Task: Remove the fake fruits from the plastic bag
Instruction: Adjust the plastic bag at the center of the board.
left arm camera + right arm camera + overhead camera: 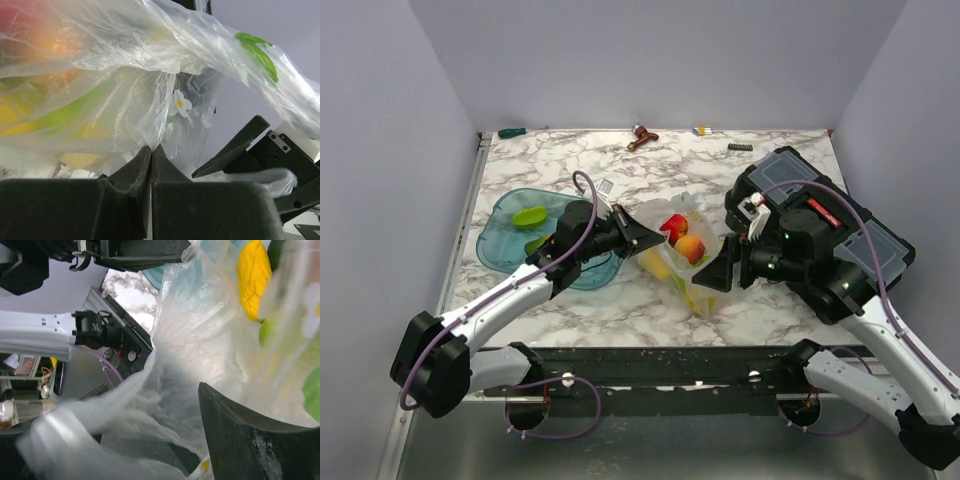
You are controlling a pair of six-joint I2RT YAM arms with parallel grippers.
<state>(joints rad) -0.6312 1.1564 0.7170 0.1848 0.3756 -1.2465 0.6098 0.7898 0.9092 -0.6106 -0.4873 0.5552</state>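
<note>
Left gripper [151, 150]: clamped shut on a fold of the bag [703, 298]
Right gripper [712, 268]: jaws spread, film apparently loose between them
Fruits [689, 247]: inside the bag, between both grippers
Bearing: fruits just left of right gripper, the nearer free one

- We note the left arm [505, 295] held raised, forward and rightward; the left gripper [642, 240] is pinched tight on film of the plastic bag [703, 222].
- We note the right arm [895, 335] bent inward; the right gripper [720, 268] faces left, jaws spread apart.
</note>
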